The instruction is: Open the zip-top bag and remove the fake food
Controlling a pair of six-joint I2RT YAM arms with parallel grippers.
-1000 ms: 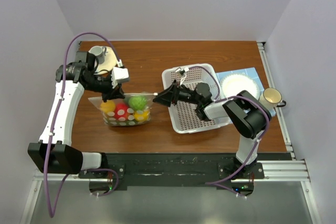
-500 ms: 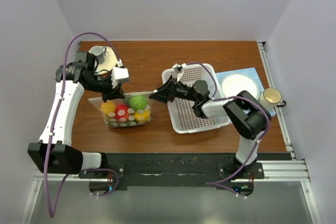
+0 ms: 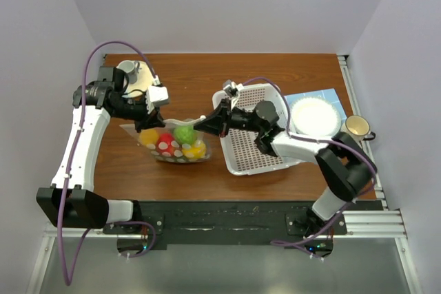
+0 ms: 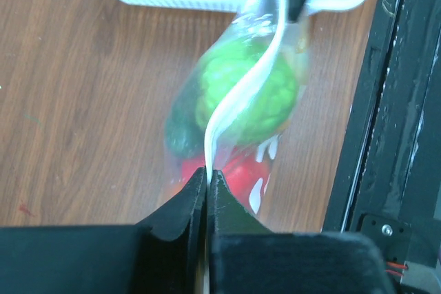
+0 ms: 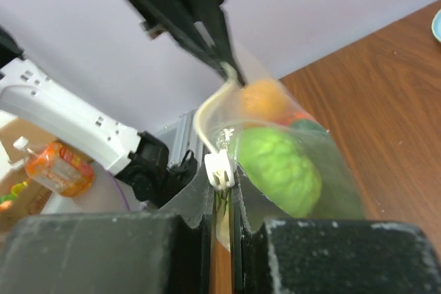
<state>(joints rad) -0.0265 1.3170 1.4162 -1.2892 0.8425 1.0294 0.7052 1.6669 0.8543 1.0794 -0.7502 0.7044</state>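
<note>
The clear dotted zip-top bag [image 3: 176, 144] sags between my two grippers over the left half of the table. The fake food shows through it: a green piece [image 3: 183, 133], a red piece [image 3: 165, 144] and yellow pieces [image 3: 196, 149]. My left gripper [image 3: 147, 124] is shut on the bag's left top corner, and the white zip strip [image 4: 238, 91] runs out from its fingertips [image 4: 207, 173]. My right gripper [image 3: 204, 127] is shut on the right end of the top edge, just below the white slider [image 5: 220, 168]. The green piece [image 5: 279, 163] bulges beside it.
A white perforated basket [image 3: 265, 148] stands right of the bag, under my right arm. A cup [image 3: 133, 78] sits at the back left. A white plate [image 3: 314, 116] on a blue mat and another cup [image 3: 357, 127] are at the right edge.
My right gripper has risen a little and shut on the bag's right end. The bag has shifted and now sags between both grippers. The left gripper stayed shut.
</note>
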